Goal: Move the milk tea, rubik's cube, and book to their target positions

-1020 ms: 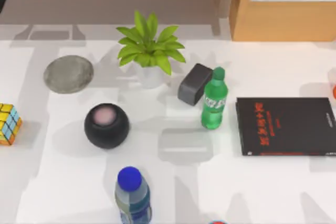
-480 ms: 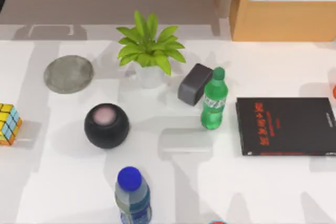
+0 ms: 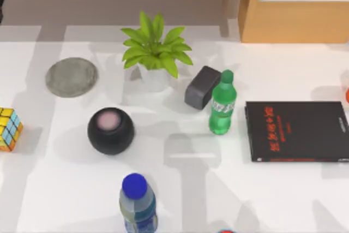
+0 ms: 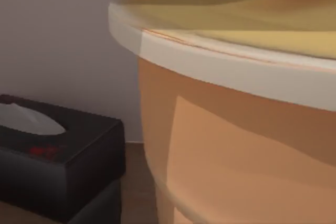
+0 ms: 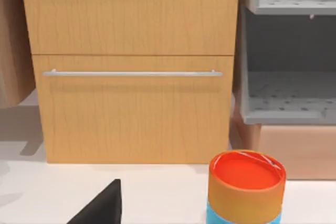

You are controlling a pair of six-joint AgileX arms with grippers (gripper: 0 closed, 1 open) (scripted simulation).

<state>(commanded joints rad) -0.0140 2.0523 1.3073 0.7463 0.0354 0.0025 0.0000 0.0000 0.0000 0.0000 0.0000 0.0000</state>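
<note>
Here my left wrist camera looks at the milk tea (image 4: 236, 129) from very near: its orange-brown wall tapers downward under a pale rim and a creamy yellow top. Beside it sits a black tissue box (image 4: 58, 161) with a white tissue at its slot, in front of a plain grey wall. Whether my left jaws are apart or clamped on the cup, I cannot tell.

From above, the rubik's cube (image 3: 9, 129) rests at the table's left edge, partly cut off, well apart from the rest. A grey round mat (image 3: 71, 77) lies behind it toward the back, and a black round speaker (image 3: 110, 130) with a pink top stands between the cube and the middle of the white table (image 3: 185, 200). A potted green plant (image 3: 155, 53) stands at the back centre. Just right of it a dark grey box (image 3: 202, 87) leans tilted, touching or nearly touching the green bottle (image 3: 222, 109). A thin black book with red lettering (image 3: 297, 131) lies flat at the right side. A blue-capped bottle (image 3: 138, 203) stands at the near edge.

My right wrist camera faces a wooden drawer cabinet (image 5: 131, 66) with a metal handle and grey shelves (image 5: 289, 51) next to it. An orange-topped can (image 5: 247, 187) stands in front. Of my right jaws I cannot tell the state either.
</note>
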